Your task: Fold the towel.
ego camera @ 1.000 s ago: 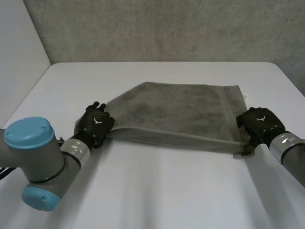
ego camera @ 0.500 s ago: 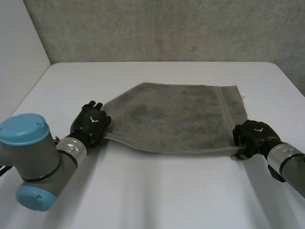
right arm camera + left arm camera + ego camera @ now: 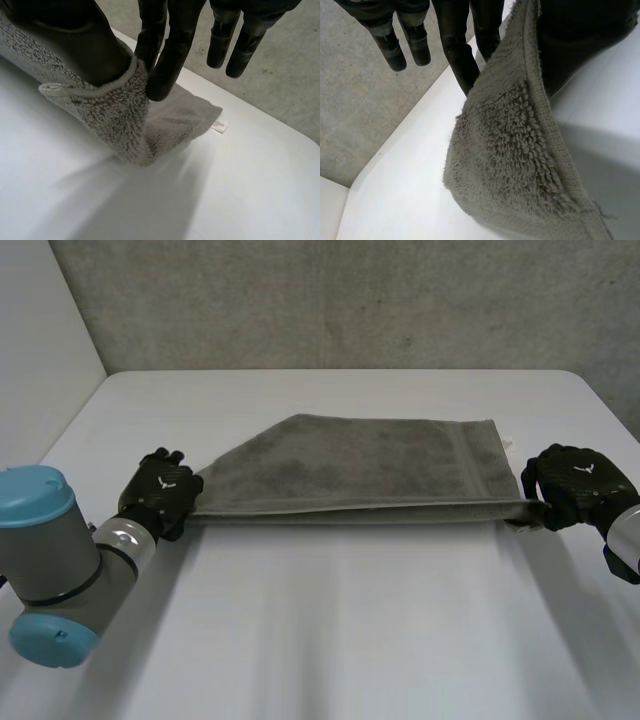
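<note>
left hand (image 3: 160, 492) and right hand (image 3: 574, 480) pinch near corners of the towel (image 3: 370, 460); edge taut between them, likely for folding.

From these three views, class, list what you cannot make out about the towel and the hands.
Head view: the left hand and right hand hide their own grips on the towel.
Head view: the towel's underside, hidden by its top.
Right wrist view: the label, print too small.
Left wrist view: the thumb, cut off by the edge.
</note>
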Robot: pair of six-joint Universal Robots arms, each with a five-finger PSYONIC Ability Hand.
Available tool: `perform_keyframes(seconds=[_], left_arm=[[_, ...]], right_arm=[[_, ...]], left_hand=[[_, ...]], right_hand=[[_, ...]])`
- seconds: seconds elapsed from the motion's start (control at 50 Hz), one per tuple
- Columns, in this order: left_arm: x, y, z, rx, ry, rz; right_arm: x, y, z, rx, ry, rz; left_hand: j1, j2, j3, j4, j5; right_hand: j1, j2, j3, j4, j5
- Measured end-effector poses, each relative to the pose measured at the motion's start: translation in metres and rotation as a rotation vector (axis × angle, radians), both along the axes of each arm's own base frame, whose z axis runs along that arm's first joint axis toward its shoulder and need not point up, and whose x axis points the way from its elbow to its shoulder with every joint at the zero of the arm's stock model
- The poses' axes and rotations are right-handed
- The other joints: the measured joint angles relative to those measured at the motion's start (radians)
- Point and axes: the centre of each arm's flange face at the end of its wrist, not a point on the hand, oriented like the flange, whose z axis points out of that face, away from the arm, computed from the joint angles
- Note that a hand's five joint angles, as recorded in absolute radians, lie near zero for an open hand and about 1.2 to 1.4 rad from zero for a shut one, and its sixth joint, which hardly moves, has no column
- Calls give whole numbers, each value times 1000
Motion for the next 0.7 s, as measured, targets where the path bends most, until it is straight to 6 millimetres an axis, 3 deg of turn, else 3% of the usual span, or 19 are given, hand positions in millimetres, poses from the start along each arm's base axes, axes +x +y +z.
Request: perform_keyframes(seconds=[0.28,0.46,0.56,0.7], left_arm=[[0,11,7,24,4,-9],[5,31,22,97,-11,-21],[8,45,35,147,-13,-45],[16,60,66,178,4,-71]], right_arm=[[-4,-1,-1,-24,69,12],[-5,11,0,43,121,40],[-11,18,10,53,175,52],[-17,25,44,-30,242,80]], left_hand=[[10,47,0,0,55],[30,74,0,0,89],[30,74,0,0,89],[30,74,0,0,89]], right_hand=[[0,3,0,0,2],[0,3,0,0,6],[0,3,0,0,7],[0,3,0,0,7]])
